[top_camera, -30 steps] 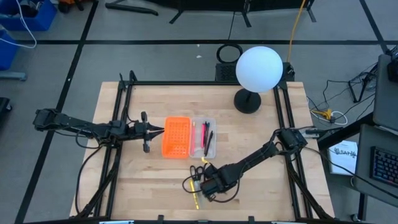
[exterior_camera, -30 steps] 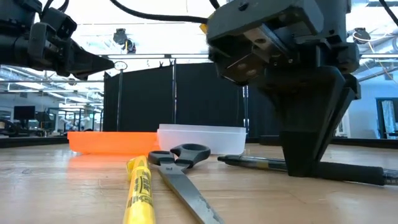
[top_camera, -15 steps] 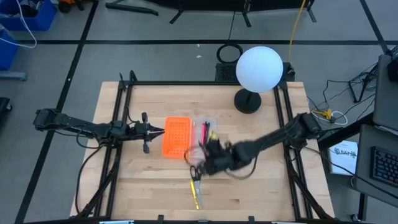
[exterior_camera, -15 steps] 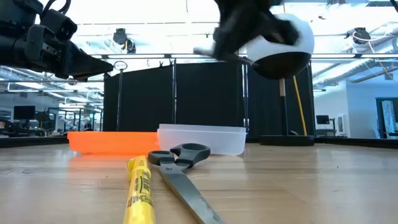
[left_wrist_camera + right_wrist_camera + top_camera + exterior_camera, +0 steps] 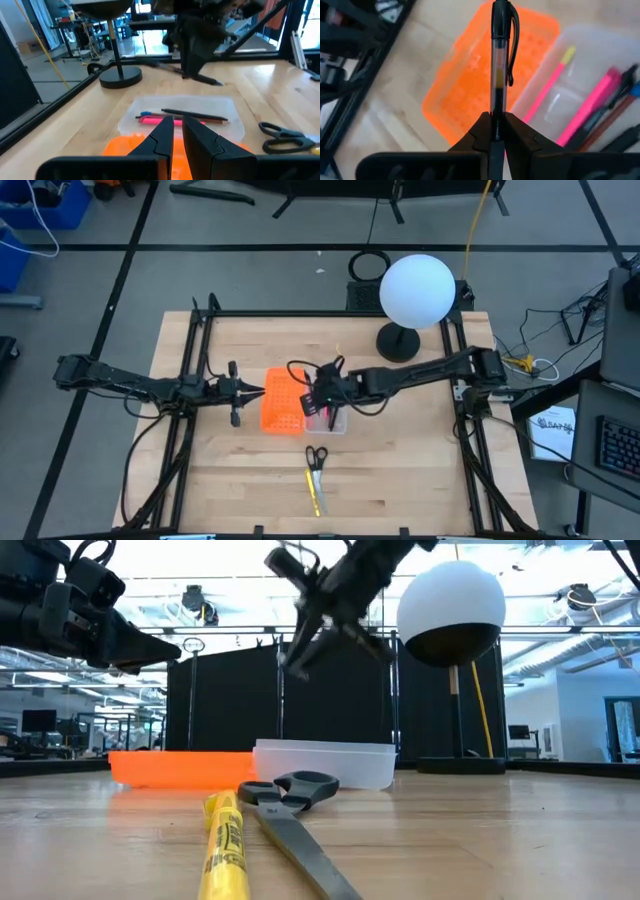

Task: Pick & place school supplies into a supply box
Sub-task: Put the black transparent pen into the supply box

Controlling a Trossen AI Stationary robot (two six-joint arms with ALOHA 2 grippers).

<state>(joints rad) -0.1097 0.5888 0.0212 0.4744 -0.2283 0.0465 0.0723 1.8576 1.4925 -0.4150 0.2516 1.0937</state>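
Observation:
My right gripper (image 5: 317, 394) hangs above the clear supply box (image 5: 334, 420) and is shut on a clear pen with a black cap (image 5: 498, 55). The box (image 5: 580, 75) lies flat on the table and holds pink pens, a blue one and a dark pencil (image 5: 195, 116). The scissors (image 5: 316, 456) and a yellow pen (image 5: 315, 492) lie flat on the table nearer the front edge. My left gripper (image 5: 262, 390) points level at the orange perforated piece (image 5: 282, 400), its fingers close together with nothing between them. My right gripper pinches the pen's clear barrel (image 5: 497, 111) between its two fingers, some way below the cap. It slants down from the table's right side. The capped end (image 5: 500, 15) sticks out beyond the fingers, and the pen is lifted clear, over the box and the orange piece.
A white globe lamp (image 5: 417, 290) stands on a black foot (image 5: 398, 342) at the far right of the table. The orange piece (image 5: 180, 768) lies against the box's left side. Black frame rails (image 5: 190, 380) run along both table sides.
My right gripper has risen from the table beside the scissors and swung toward the far edge and a little left, tipping and rolling, to above the box. The black-capped pen came with it, lifted clear of the table. The scissors and the yellow pen stayed put.

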